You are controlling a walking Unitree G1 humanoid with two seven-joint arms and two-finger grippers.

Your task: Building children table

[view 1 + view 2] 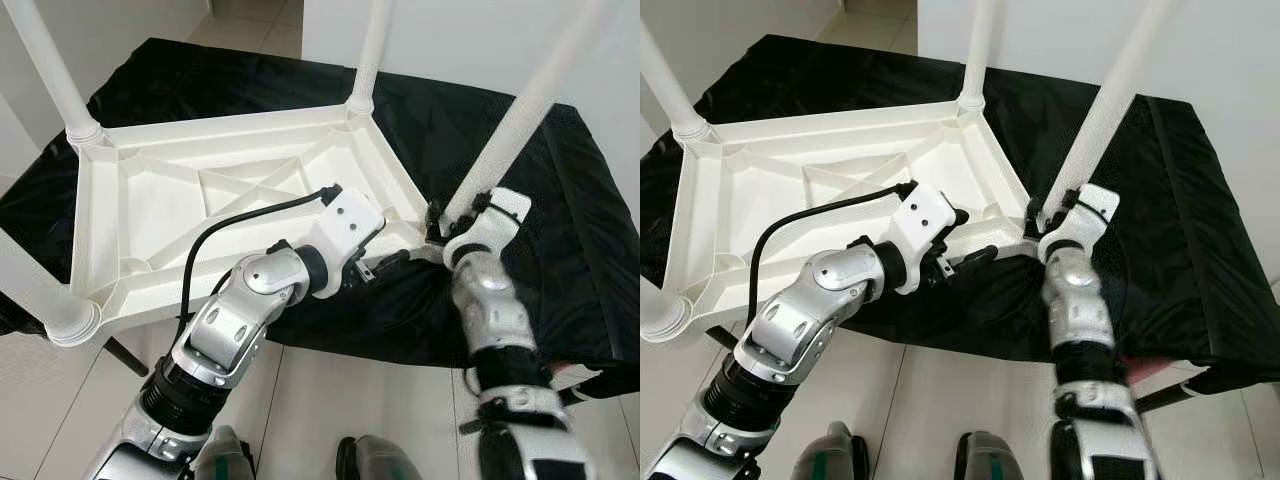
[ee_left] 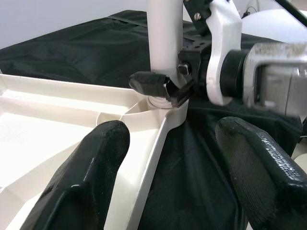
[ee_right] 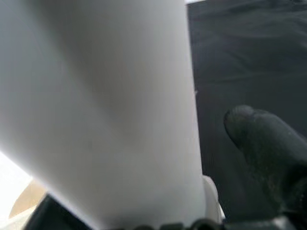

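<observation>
Upturned white ribbed table [image 1: 200, 190], four tubular legs up

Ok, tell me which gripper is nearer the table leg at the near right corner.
Right. The right gripper is open around the base of that table leg; the left gripper is open beside it, straddling the tabletop rim.

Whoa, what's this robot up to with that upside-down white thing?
It is putting together a small white plastic table, which lies upside down on a black cloth with its legs pointing up. The right gripper is open around the base of the near right leg, where it meets the table's corner socket. The left gripper is open, its fingers straddling the table's rim just beside that corner.
</observation>
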